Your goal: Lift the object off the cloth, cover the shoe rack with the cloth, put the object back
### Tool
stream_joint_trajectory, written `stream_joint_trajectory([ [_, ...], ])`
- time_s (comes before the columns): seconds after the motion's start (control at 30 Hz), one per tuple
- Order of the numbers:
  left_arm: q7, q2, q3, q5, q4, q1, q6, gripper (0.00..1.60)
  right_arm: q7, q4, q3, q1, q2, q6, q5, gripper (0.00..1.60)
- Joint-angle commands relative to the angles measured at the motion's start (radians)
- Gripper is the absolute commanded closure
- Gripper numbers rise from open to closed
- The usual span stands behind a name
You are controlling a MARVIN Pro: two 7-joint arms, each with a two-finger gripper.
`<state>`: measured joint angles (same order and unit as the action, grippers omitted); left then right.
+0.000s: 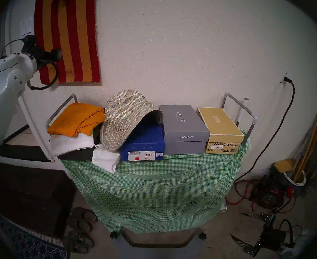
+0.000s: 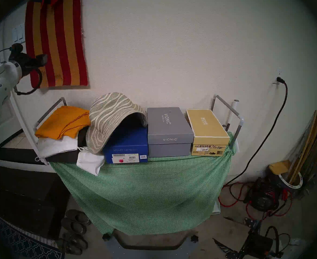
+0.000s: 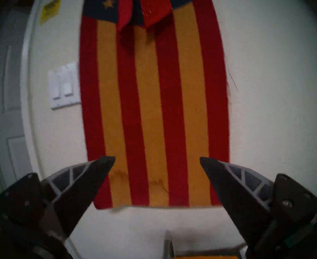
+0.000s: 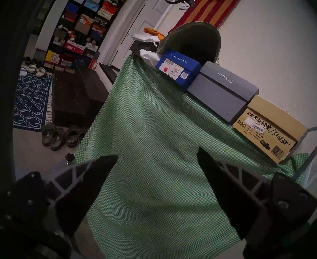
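Observation:
The striped sun hat (image 1: 124, 114) lies tilted on top of the shoe rack (image 1: 236, 105), its brim propped on the blue shoe box (image 1: 144, 140). The right wrist view shows its dark inside (image 4: 191, 40). The green-and-white check cloth (image 1: 154, 187) hangs down over the rack's front from under the boxes, nearly to the floor. My left gripper (image 3: 157, 157) is open and empty, raised at the far left in front of the wall rug. My right gripper (image 4: 157, 153) is open and empty, low at the right, facing the hanging cloth (image 4: 154, 140).
On the rack top are a folded orange cloth (image 1: 75, 120), white bags (image 1: 105, 159), a grey box (image 1: 183, 126) and a tan box (image 1: 221, 126). A red-and-orange striped rug (image 1: 68, 38) hangs on the wall. A dark chest (image 1: 32, 197) and sandals (image 1: 83, 221) are at left, cables and gear (image 1: 269, 193) at right.

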<state>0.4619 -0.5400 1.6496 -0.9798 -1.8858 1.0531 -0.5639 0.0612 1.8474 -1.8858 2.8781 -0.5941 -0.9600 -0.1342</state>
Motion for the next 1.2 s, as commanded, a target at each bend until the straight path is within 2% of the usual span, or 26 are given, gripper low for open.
stream_joint_trajectory([
  [0.0,0.132,-0.097,0.105,0.090,0.003,0.019,0.130,0.00,-0.003,-0.001,0.001,0.002,-0.003,0.000,0.000,0.00],
  [0.27,0.275,-0.196,0.215,0.217,0.012,0.074,0.253,0.00,-0.008,-0.002,-0.003,0.002,-0.005,0.000,0.003,0.00],
  [0.4,0.368,-0.236,0.221,0.271,-0.008,0.089,0.311,0.00,-0.009,-0.001,-0.007,0.002,-0.003,0.000,0.006,0.00],
  [0.47,0.388,-0.239,0.219,0.282,-0.015,0.097,0.331,0.00,-0.009,0.000,-0.008,0.002,-0.001,0.000,0.007,0.00],
  [0.6,0.371,-0.229,0.222,0.298,-0.026,0.121,0.361,0.00,-0.007,0.001,-0.010,0.002,0.002,0.000,0.009,0.00],
  [0.67,0.299,-0.211,0.254,0.264,-0.037,0.155,0.363,0.00,-0.008,0.001,-0.010,0.002,0.001,0.000,0.009,0.00],
  [0.7,0.293,-0.206,0.259,0.267,-0.038,0.161,0.369,0.00,-0.008,0.001,-0.010,0.002,0.001,0.000,0.010,0.00],
  [0.97,0.241,-0.182,0.300,0.218,0.024,0.116,0.341,0.00,-0.007,0.001,-0.011,0.002,0.003,0.000,0.010,0.00],
  [1.03,0.193,-0.175,0.320,0.199,0.031,0.140,0.346,0.00,-0.007,0.001,-0.010,0.002,0.003,0.000,0.010,0.00],
  [1.17,0.179,-0.175,0.325,0.195,0.034,0.142,0.345,0.00,-0.004,0.002,-0.011,0.002,0.005,0.000,0.010,0.00],
])
